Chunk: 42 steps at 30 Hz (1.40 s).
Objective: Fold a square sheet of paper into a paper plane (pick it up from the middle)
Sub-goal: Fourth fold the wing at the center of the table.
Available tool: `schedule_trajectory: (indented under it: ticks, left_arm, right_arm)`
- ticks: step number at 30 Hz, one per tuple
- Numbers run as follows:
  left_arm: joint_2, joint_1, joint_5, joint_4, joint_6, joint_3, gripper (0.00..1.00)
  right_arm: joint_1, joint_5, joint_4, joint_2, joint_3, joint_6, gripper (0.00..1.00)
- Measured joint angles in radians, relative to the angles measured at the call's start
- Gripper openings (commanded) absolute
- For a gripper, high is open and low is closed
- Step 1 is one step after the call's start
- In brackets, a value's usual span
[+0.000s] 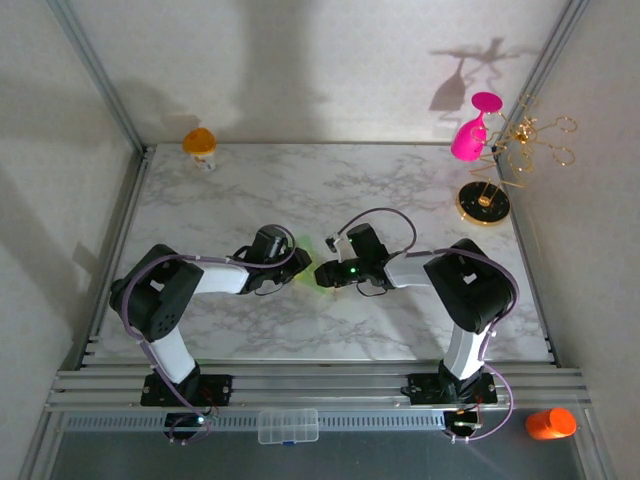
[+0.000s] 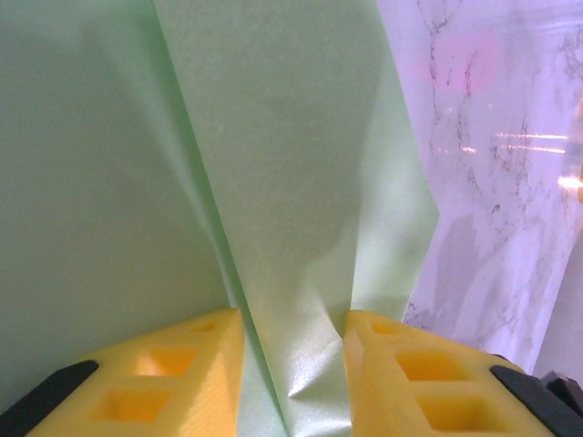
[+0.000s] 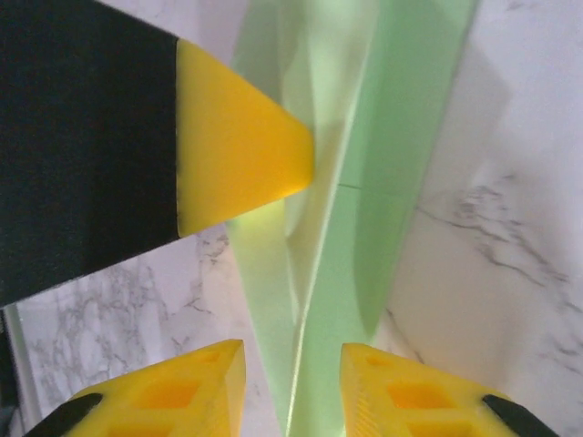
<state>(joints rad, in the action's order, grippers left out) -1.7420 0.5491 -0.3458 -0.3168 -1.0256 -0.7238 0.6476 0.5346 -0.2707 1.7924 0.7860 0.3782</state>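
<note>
- Left hand (image 2: 293,320) stands part-open, one jaw on either side of a raised fold.
- Right hand (image 3: 292,350) is also apart, astride the ridge, gripping nothing.
- The folded pale green paper (image 1: 303,270) lies on the marble worktop (image 1: 400,190) between both hands, well left of the gold stand (image 1: 483,203).

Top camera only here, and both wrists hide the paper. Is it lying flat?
Observer: No. The left wrist camera shows the pale green paper with a raised band running out from between the left fingers.
Operator: Are the right fingers closed on it?
Observer: No, they stand apart, with a folded ridge of the paper running between them.
Operator: Anything else at the paper?
Observer: The right wrist camera shows the yellow tip of one of the left fingers over the fold.
</note>
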Motion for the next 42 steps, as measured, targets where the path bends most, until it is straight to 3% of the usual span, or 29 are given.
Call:
schedule_trajectory:
  ticks: [13,33,42]
  left_arm:
    - [-0.016,-0.001,0.017,0.047,-0.052,-0.035,0.33]
    - [-0.028,-0.001,0.026,0.081,-0.053,-0.055,0.27]
    - [-0.028,-0.001,0.029,0.084,-0.053,-0.055,0.27]
  right_arm:
    - [0.000,-0.045,-0.002,-0.029,-0.018,-0.008,0.35]
    - [0.000,-0.040,0.005,0.031,0.016,-0.023,0.17]
    - [-0.007,-0.019,-0.004,0.043,0.017,-0.023,0.15]
